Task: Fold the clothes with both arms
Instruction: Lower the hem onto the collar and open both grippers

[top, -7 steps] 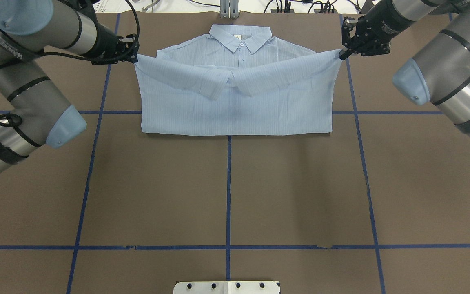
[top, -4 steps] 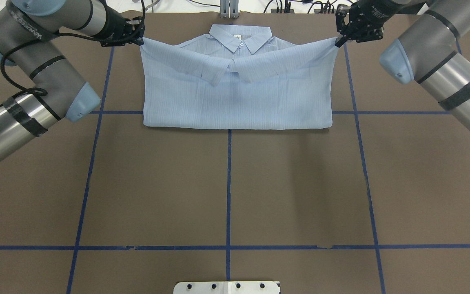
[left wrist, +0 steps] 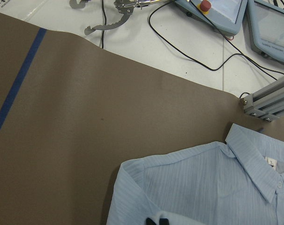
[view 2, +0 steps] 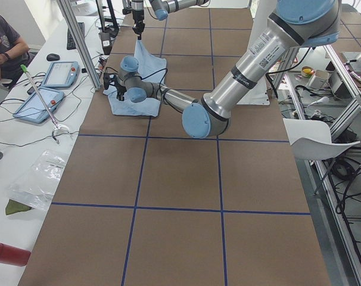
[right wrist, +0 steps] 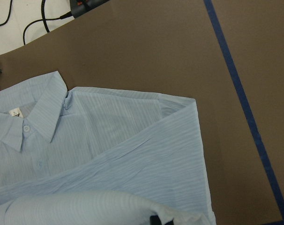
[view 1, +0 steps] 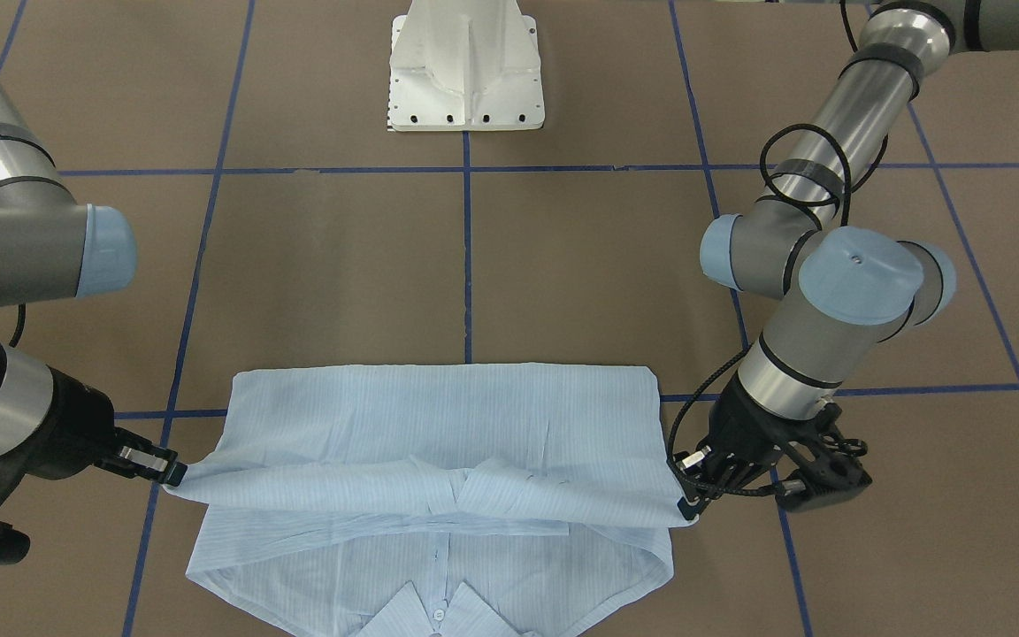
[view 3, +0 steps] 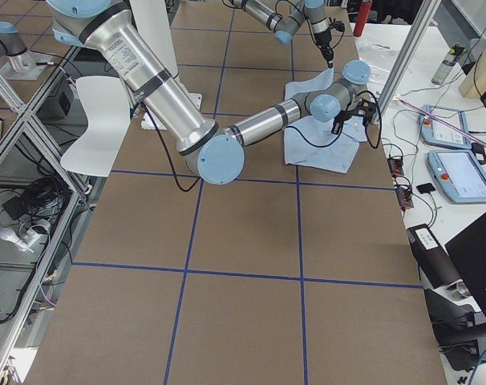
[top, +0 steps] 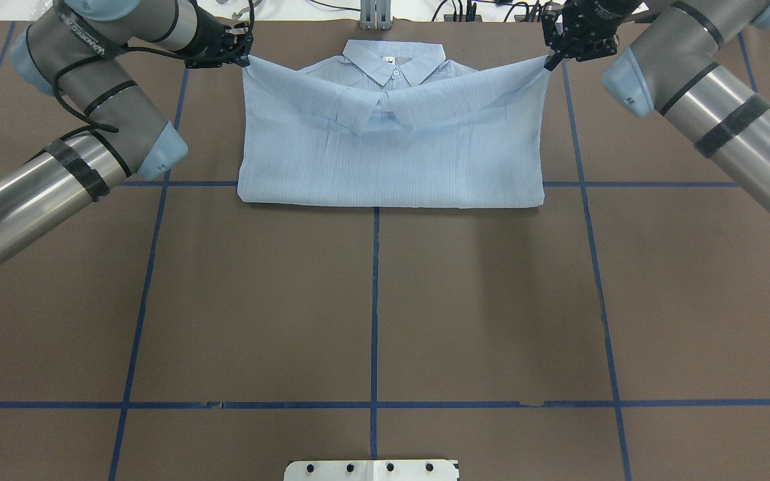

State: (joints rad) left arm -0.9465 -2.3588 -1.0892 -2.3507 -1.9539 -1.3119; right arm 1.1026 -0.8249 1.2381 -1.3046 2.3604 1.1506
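**Raised fold edge hangs just short of the collar**

In the overhead view the striped button-up shirt [top: 392, 160] lies upper centre on the brown table [top: 371, 300], with its collar [top: 395, 63] toward the top edge. The left gripper [top: 243, 59], upper left, and the right gripper [top: 548, 63], upper right, each pinch one corner of the doubled-over lower half and hold that edge raised. The edge's long axis runs straight across the frame between them, each gripper at its own end. In the front-facing view the raised edge hangs over the chest, and the shoulders and collar lie further toward the frame's bottom. The fold looks nearly done; the next move is probably for both grippers to travel that way together, then lower.
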